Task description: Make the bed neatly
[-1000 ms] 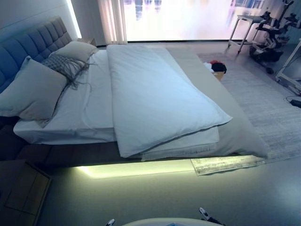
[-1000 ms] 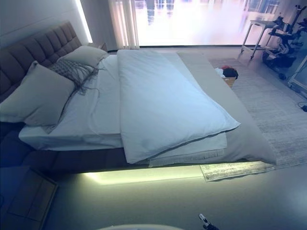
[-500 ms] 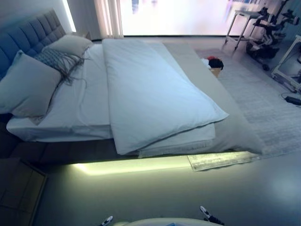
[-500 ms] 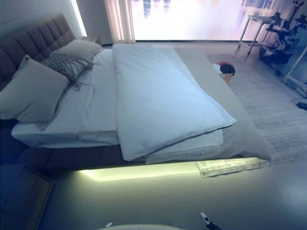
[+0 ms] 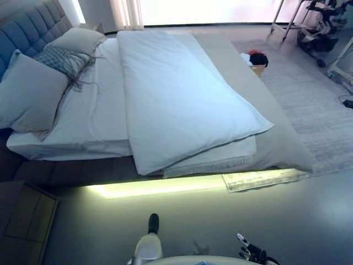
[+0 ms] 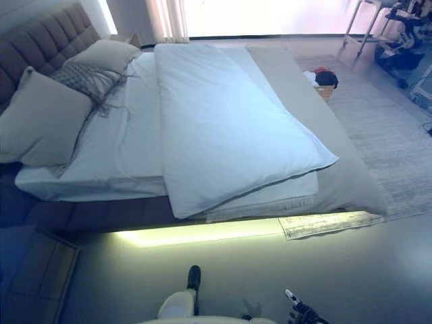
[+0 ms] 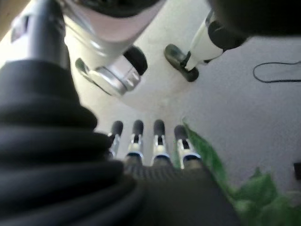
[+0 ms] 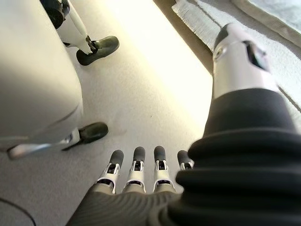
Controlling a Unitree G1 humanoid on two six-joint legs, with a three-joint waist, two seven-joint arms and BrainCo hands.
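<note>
The bed [image 5: 66, 168] stands ahead of me, its grey tufted headboard [image 5: 27, 30] at the left. A white duvet [image 5: 176, 99], folded over on itself, lies slantwise along the bed's middle. It leaves the white sheet [image 5: 94, 116] bare towards the pillows. A large grey pillow [image 5: 27, 99], a smaller pillow [image 5: 80, 40] and a fringed grey throw [image 5: 63, 59] sit by the headboard. A grey bedspread [image 5: 276, 143] covers the foot end. My left hand [image 7: 160, 141] and right hand [image 8: 136, 169] hang over the floor, fingers straight, holding nothing.
A wooden nightstand [image 5: 22, 221] stands at the lower left. A pale rug [image 5: 314, 110] runs past the foot end, its fringed edge [image 5: 265, 179] near the lit strip [image 5: 165, 186] under the bed. A basket of clothes [image 5: 255, 59] sits on it. Something green [image 7: 244, 197] lies by my left hand.
The camera has tipped down and shifted, so the bed sits higher in the view and more floor shows. Nothing on the bed has moved.
</note>
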